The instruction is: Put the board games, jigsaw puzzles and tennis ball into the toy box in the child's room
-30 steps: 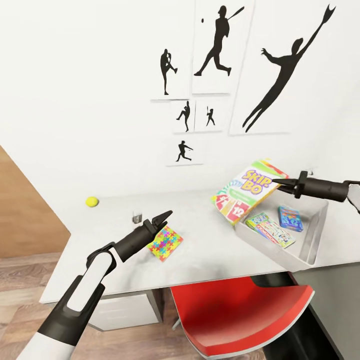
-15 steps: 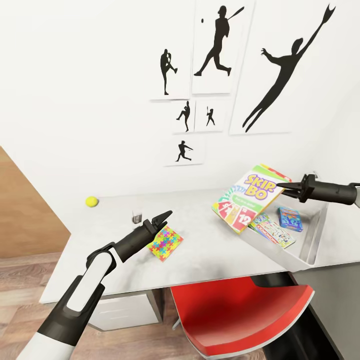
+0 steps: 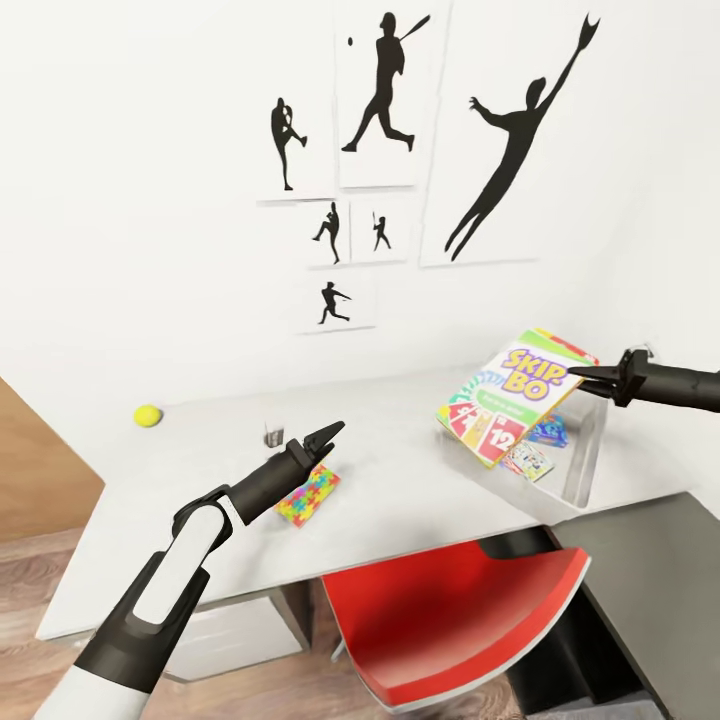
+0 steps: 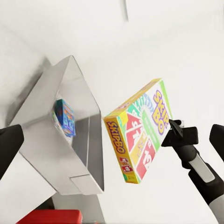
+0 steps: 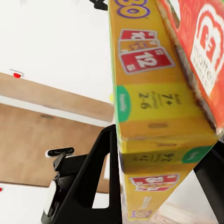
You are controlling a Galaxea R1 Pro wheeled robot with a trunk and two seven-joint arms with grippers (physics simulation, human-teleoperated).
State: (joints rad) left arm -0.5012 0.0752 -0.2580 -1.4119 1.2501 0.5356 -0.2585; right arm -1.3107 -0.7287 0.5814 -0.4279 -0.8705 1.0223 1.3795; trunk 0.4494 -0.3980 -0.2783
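Three board games [image 3: 515,392], one puzzle [image 3: 306,494], one ball [image 3: 148,415]

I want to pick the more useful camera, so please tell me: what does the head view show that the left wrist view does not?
Head view alone: the tennis ball near the wall, one jigsaw puzzle beside the left hand, a small glass, the red chair and the silhouette pictures.

Left wrist view alone: the yellow spine of the Skip-Bo box, seen edge-on.

Both: the right hand shut on that tilted Skip-Bo box, held over the toy box, with the blue board game inside.
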